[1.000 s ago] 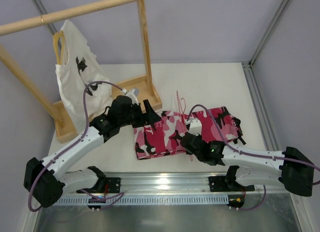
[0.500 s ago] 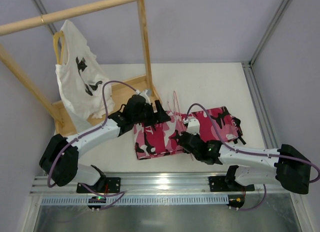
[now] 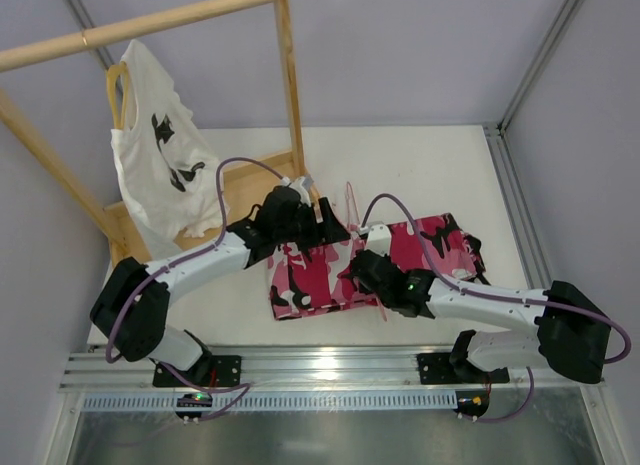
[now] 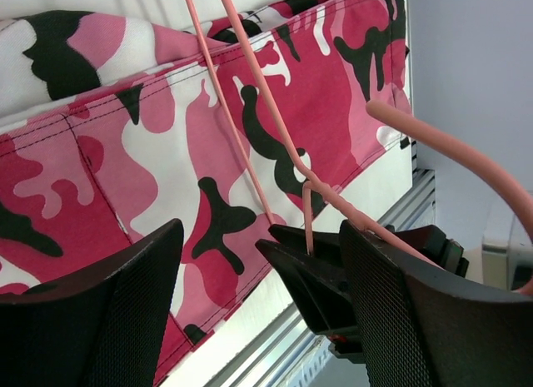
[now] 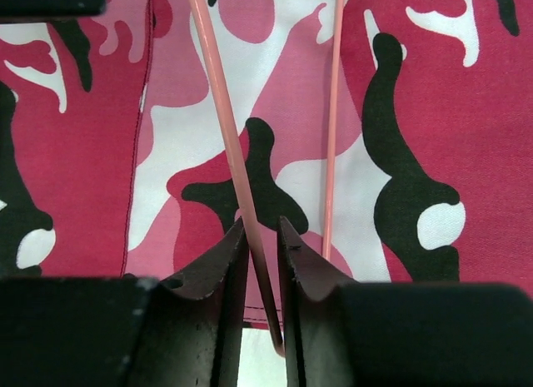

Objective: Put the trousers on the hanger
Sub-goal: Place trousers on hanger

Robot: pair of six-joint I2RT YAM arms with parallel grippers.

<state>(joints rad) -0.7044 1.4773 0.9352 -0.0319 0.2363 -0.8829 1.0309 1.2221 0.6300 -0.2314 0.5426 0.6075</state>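
Grabbing the hanger [image 5: 220, 112]: right end effector [image 5: 261, 230] pinches it over the trousers [image 5: 400, 112], left end effector [image 4: 262, 237] gapes wide. Left likely clamps it next.

Bright, even light; soft shadows; near-field blur.
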